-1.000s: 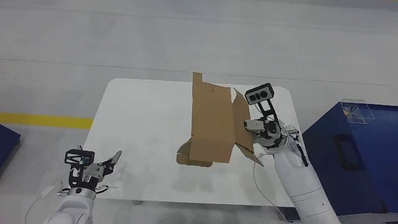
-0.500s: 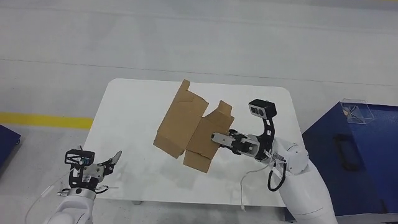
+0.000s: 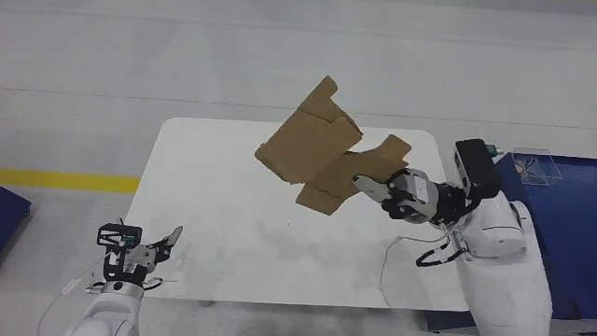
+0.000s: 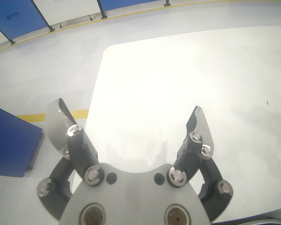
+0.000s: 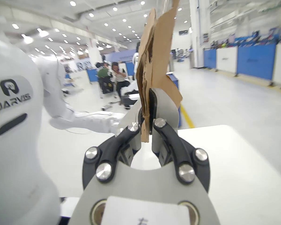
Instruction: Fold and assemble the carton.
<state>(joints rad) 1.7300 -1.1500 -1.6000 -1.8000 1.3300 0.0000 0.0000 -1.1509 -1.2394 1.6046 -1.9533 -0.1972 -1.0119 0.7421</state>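
white table (image 3: 205,205), blue cabinet (image 3: 560,233), yellow floor line (image 3: 65,181)

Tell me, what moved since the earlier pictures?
The right jaws, shut on the carton, swung it round and kept it at about the same height above the table. The left jaws stayed open by the near corner, holding nothing.

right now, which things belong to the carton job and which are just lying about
Job: carton, held above the table; right pincer, shut on its edge; left pincer, open, at the table's near corner.
Lying about: blue cabinet beside the table; clear box on top of it.
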